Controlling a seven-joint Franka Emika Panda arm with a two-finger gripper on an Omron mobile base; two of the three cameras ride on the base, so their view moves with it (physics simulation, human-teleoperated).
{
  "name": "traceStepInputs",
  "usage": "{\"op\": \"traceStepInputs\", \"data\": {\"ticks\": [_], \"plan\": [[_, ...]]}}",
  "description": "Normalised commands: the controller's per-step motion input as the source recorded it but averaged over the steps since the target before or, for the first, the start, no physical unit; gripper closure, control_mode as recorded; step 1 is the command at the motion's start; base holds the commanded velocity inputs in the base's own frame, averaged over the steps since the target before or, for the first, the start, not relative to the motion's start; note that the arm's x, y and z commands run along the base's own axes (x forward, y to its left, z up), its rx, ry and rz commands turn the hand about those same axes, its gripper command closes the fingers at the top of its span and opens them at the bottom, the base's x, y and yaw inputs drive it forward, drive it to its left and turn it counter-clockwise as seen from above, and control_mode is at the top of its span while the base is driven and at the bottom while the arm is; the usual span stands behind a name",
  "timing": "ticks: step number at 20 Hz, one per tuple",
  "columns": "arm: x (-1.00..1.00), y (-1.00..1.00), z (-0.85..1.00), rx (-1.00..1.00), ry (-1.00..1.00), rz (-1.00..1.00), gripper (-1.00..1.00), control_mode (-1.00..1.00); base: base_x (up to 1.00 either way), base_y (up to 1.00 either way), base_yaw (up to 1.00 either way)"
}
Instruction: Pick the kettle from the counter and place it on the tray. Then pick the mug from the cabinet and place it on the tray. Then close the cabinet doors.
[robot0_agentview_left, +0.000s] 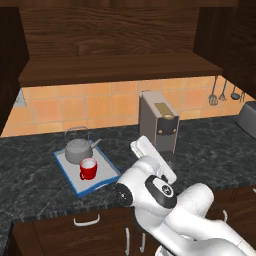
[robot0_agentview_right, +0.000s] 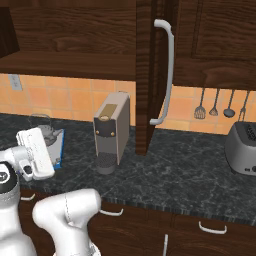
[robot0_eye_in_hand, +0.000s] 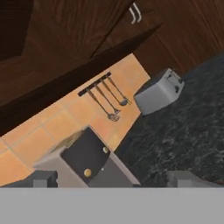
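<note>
cabinet door (robot0_agentview_right: 147, 75) — stiff wood panel, swings on hinges; push at silver bar handle (robot0_agentview_right: 165, 70), up and right of pincer (robot0_eye_in_hand: 113, 180). pincer jaws apart, empty.

The arm (robot0_agentview_left: 165, 200) was glossy white, built from fat rounded segments that swelled into bulbous elbows. Dark charcoal rings and round caps marked its joints (robot0_agentview_left: 155, 192), 1 cap carrying a small pale dot at its centre. The hand (robot0_agentview_right: 35, 152) was a flat, boxy white block with soft edges. The end effector (robot0_eye_in_hand: 116, 178) showed 2 small dull grey, square-cut fingertips (robot0_eye_in_hand: 43, 178).
</note>
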Motion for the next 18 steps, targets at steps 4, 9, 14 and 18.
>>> {"op": "traceStepInputs", "data": {"ticks": [4, 9, 14, 18], "plan": [[-0.46, -1.0, 0.0, 0.24, -0.32, 0.24, -1.0, -1.0, 0.0, 0.0, 0.0], [-0.67, -1.0, -0.11, 0.31, -0.36, 0.23, -1.0, -1.0, 0.0, 0.0, 0.0], [-0.53, -1.0, -0.11, 0.31, -0.34, 0.22, -1.0, -1.0, 0.0, 0.0, 0.0], [-0.42, -1.0, -0.15, 0.25, -0.27, 0.16, -1.0, -1.0, 0.0, 0.0, 0.0]]}}
